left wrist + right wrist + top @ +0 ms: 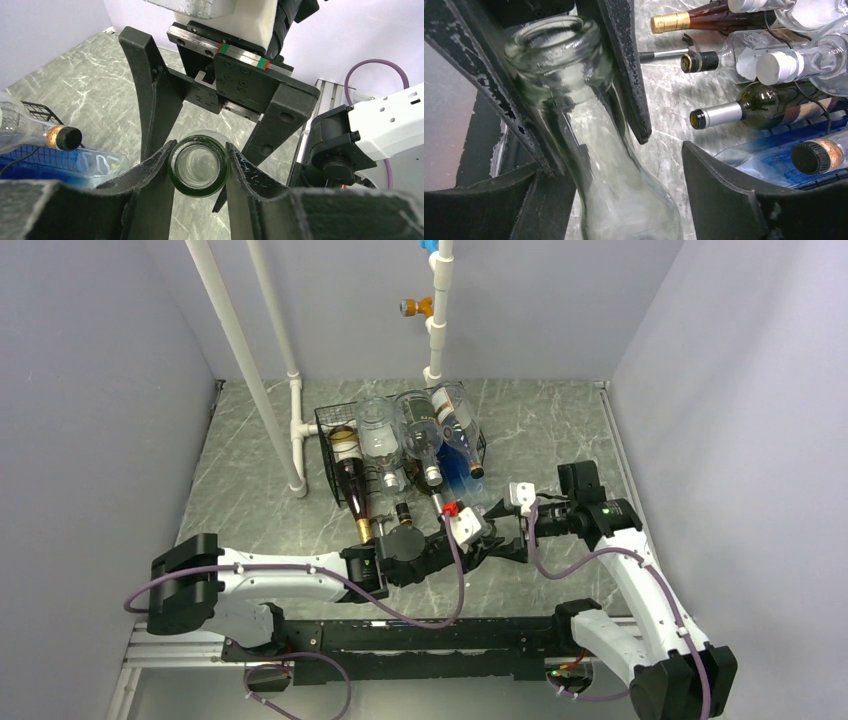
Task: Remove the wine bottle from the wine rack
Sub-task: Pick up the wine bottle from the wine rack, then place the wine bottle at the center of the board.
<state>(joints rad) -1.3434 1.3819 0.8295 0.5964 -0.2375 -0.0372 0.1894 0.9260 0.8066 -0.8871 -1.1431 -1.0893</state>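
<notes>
The black wire wine rack (pixel 328 428) stands at the back centre with several bottles lying in it. A clear glass wine bottle is off the rack, between the two grippers in front of it. My left gripper (pixel 199 148) is shut on the bottle's mouth (pixel 198 167), seen end on. In the right wrist view the left gripper's fingers (pixel 623 60) clamp the clear neck (pixel 559 65). My right gripper (pixel 624 200) is open and straddles the bottle's shoulder (pixel 624 210), with a gap on its right side. In the top view the left gripper (pixel 487 542) and right gripper (pixel 508 530) meet.
The rack holds a dark bottle with a gold cap (pixel 351 480), clear bottles (pixel 378 435) and a blue one (pixel 462 455); their necks point at the grippers (pixel 744 107). White pipes (pixel 295 440) stand left of the rack. Grey walls close in three sides.
</notes>
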